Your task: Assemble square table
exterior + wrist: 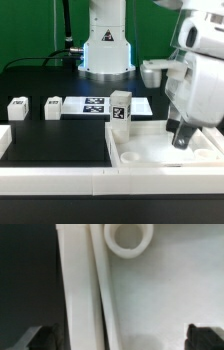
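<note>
The square table's top (150, 146) is a white slab lying recess-up at the exterior view's right front, with a round socket (131, 156) near its front corner. One tagged white leg (120, 108) stands upright at the slab's far left corner. Two more small legs (17, 108) (52, 107) lie on the black table at the left. My gripper (180, 138) hangs low over the slab's right part. In the wrist view the gripper (120, 339) is open. Its dark fingertips (36, 336) stand wide apart on either side of the slab's raised rim (84, 303), holding nothing. A socket ring (128, 241) shows beyond.
The marker board (95, 107) lies flat between the loose legs and the upright leg. White border rails run along the front (60, 178) and the left edge (5, 140). The robot's base (105, 50) stands at the back.
</note>
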